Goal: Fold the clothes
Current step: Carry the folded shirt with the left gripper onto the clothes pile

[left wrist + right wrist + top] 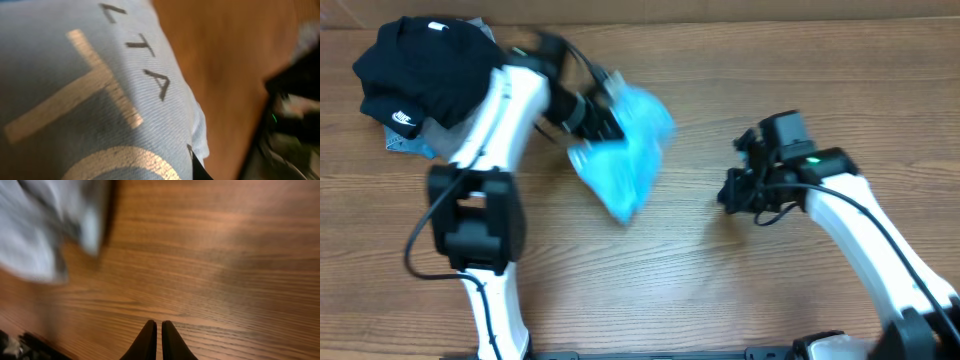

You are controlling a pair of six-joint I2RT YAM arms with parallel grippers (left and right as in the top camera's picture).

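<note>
The light sky-blue t-shirt (625, 150) hangs bunched and blurred above the table's middle, held up by my left gripper (603, 118). In the left wrist view the shirt (75, 90) fills most of the picture, with pale printed letters and small dark text; one dark fingertip (197, 167) shows at its lower edge. In the right wrist view the shirt (45, 225) is a blurred patch at the upper left. My right gripper (732, 192) is shut and empty, to the right of the shirt; its fingertips (155, 330) show close together over bare wood.
A black garment with a white logo (425, 70) lies piled at the back left on a grey garment (440, 140). The wooden table (720, 290) stretches across the front and right.
</note>
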